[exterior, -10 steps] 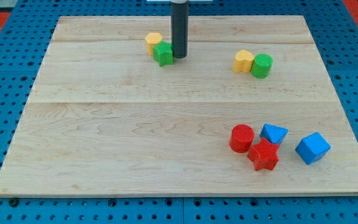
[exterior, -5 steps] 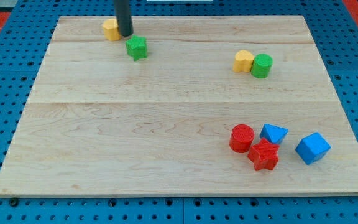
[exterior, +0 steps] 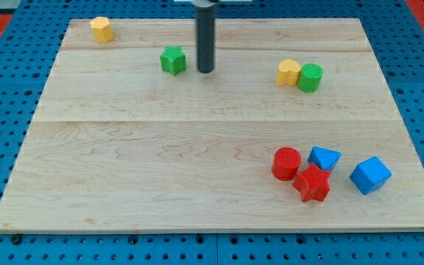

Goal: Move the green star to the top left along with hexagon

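My tip [exterior: 206,71] is down on the table [exterior: 153,184], just to the view's right of the green star [exterior: 172,59], with a thin strip of bare wood between them, so I judge it is not touching. There are no jaws on this rig to open or close, only the bare rod, so everything is done by pushing. The yellow hexagon [exterior: 101,29] sits well off to the view's left and a little above my tip, close to the table's top-left corner, and the star lies between my tip and it. I judge the star to be light, rigid and quick to slide on the smooth wood; its points make it likely to spin if I strike off-centre, so I would press on the middle of its right-hand side, and somewhat from below, to send it up and left toward the hexagon. Well to the view's right of my tip are a yellow block [exterior: 288,72] touching a green cylinder [exterior: 310,76]. Far below and to the right sit a red cylinder [exterior: 286,163], a red star [exterior: 312,183], a blue triangular block [exterior: 323,157] and a blue cube [exterior: 370,175], all out of the way.
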`<state>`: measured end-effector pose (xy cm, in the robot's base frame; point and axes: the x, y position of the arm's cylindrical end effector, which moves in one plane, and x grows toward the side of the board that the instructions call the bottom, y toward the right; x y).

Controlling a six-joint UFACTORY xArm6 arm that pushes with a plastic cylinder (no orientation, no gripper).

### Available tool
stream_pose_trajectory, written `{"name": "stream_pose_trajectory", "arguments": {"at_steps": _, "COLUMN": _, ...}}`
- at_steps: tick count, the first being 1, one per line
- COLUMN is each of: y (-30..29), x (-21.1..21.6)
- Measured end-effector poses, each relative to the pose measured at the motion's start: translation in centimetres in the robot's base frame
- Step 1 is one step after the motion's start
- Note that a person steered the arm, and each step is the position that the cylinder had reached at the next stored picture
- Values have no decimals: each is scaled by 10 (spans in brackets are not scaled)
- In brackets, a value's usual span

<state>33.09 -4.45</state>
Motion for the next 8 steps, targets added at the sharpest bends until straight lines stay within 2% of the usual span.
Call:
{"name": "stream_pose_trajectory", "arguments": {"at_steps": 1, "y": -71, "x": -34}}
{"name": "stream_pose_trajectory", "arguments": {"at_steps": 2, "y": -85, "x": -72}}
{"name": "stream_pose_trajectory", "arguments": {"at_steps": 3, "y": -41, "x": -58}}
{"name": "stream_pose_trajectory", "arguments": {"at_steps": 4, "y": -12, "x": -77}}
{"name": "stream_pose_trajectory", "arguments": {"at_steps": 5, "y": -43, "x": -94}}
{"name": "stream_pose_trajectory", "arguments": {"at_steps": 6, "y": -112, "x": -94}}
{"name": "stream_pose_trajectory", "arguments": {"at_steps": 7, "y": -127, "x": -65}}
{"name": "stream_pose_trajectory", "arguments": {"at_steps": 8, "y": -33, "x": -46}}
